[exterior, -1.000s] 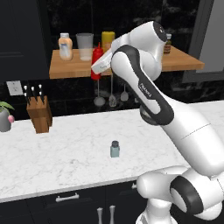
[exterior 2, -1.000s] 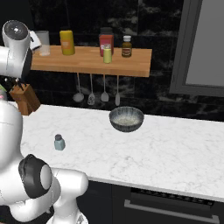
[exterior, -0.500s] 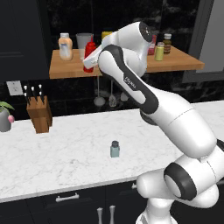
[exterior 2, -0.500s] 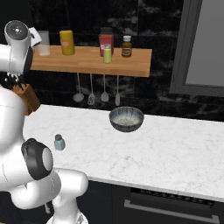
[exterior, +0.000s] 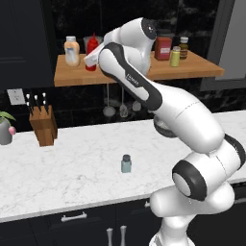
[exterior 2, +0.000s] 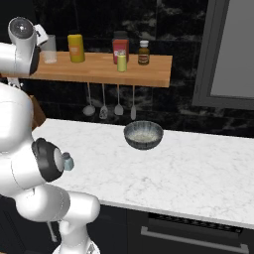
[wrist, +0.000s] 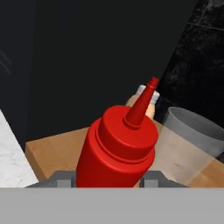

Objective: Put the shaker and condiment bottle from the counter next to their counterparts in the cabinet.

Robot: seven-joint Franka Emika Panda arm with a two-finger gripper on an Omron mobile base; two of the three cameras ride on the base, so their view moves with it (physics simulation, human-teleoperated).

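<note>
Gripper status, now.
Gripper: closed on the red squeeze bottle, holding it over the wooden shelf beside the peach bottle.

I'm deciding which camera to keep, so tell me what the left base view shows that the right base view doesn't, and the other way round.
Left base view alone: the red condiment bottle up at the shelf beside the peach bottle, the knife block, a potted plant, and the whole grey-blue shaker standing on the counter.

Right base view alone: the yellow jar.

Both: the wooden cabinet shelf, the yellow-green shaker, the metal bowl, hanging utensils and the marble counter.
</note>
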